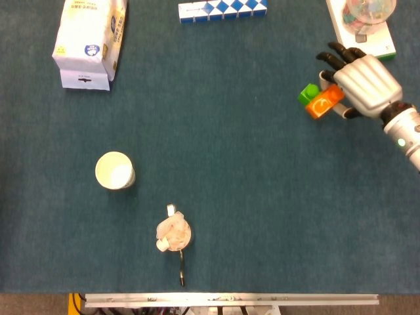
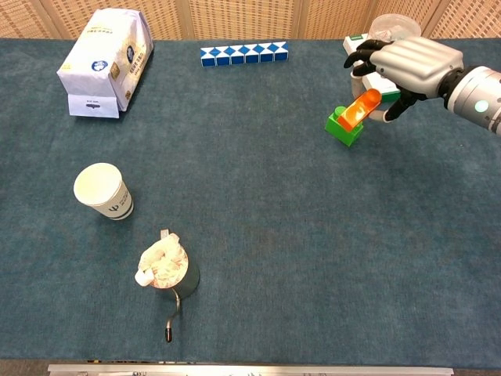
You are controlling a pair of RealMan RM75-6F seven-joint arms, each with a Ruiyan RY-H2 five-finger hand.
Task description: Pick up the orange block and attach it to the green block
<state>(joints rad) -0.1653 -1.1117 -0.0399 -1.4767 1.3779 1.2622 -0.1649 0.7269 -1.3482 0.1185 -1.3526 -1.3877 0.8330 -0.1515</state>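
Right hand (image 1: 359,82) held the orange block (image 1: 323,104) at far right of the table, pale tips of thumb and one finger pinching the block's sides, silver ribbed back of hand up. Orange block was tilted, its low end touching the top of the green block (image 2: 341,128); whether seated on the studs, could not tell. Green block sat on the blue carpet-like table cover (image 1: 249,170), just left of the hand. Just beyond the hand, at the far right corner, a white tray (image 1: 341,26) with a clear domed container (image 1: 367,12) on it, so tight room on that side. Wide bare stretch of cover in the middle and near right. Far edge: blue-and-white zigzag strip (image 1: 222,9), flat, angular. Far left: white soft paper bag (image 1: 89,41) lying on its side. Left of centre: white paper cup (image 1: 115,170), upright, round open mouth. Near centre: small shiny metal pitcher (image 2: 170,274) stuffed with crumpled whitish stuff, thin handle pointing to the near edge. Metal rail (image 1: 230,299) ran along the near table edge. Left hand was out of both views.
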